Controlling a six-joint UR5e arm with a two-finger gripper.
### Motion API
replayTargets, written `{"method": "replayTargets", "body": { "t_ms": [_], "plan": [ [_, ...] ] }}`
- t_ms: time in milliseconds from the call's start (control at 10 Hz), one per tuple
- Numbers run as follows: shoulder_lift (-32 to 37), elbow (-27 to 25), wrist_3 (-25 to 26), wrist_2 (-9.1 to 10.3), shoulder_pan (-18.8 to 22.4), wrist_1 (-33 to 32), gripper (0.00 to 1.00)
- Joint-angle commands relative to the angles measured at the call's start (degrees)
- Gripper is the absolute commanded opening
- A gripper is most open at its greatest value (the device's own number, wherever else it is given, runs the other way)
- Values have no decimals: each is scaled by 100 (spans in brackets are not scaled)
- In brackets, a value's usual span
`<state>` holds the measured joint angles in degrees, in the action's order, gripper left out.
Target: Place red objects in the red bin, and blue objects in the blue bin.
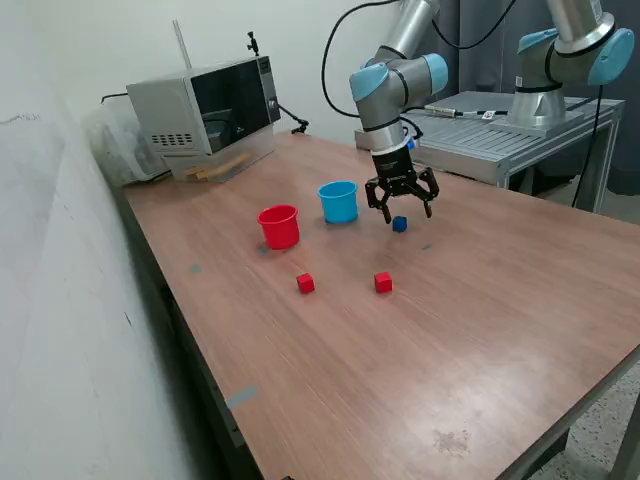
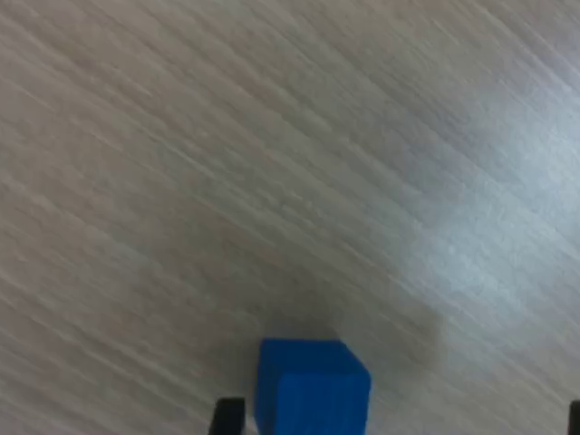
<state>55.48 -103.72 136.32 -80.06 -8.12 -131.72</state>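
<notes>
1. Gripper point(image 1: 400, 210) hangs point-down over the wood table point(image 1: 480, 330), fingers spread wide, holding nothing. In the exterior view one blue cube point(image 1: 399, 224) sits on the tabletop directly under it, btwn the two fingertips.
2. Wrist view: same blue cube point(image 2: 311, 386) lies on the wood grain, one dark fingertip point(image 2: 227, 417) just beside it, the other barely showing at the frame edge. Can't tell if the near tip touches the cube. Only one blue cube visible in either view.
3. Blue cup point(image 1: 338, 201) stands upright near the cube, at abt 10 o'clock from it in the exterior view. Red cup point(image 1: 279, 226) stands upright just beyond, at abt 8 o'clock from the blue cup; cups are close but apart.
4. Two red cubes: one point(image 1: 305, 284) at abt 5 o'clock from the red cup, other point(image 1: 383, 283) at abt 6 o'clock from the gripper. Both sit apart from the cups and from each other.
5. Room: wide bare tabletop toward 4–6 o'clock of the red cubes, out to the near table edge. Table's edge on the exterior view's left runs well clear of the red cup.
6. Microwave point(image 1: 205, 112) sits at the far corner, at abt 11 o'clock from the cups, well apart. Second arm's base point(image 1: 560, 70) stands on a grey platform beyond the table's far edge on the exterior view's right.
</notes>
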Motion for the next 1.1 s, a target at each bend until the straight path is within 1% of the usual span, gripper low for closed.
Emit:
{"method": "replayTargets", "body": {
  "t_ms": [0, 300, 400, 700, 1000],
  "plan": [
    [-64, 0, -53, 34, 12, -20, 100],
    [-73, 18, -70, 17, 3, -108, 100],
    [-73, 27, -70, -35, -5, -126, 100],
    [-99, 36, -79, -62, -32, -196, 100],
    [-108, 62, -79, -62, -207, -205, 100]
  ]
}}
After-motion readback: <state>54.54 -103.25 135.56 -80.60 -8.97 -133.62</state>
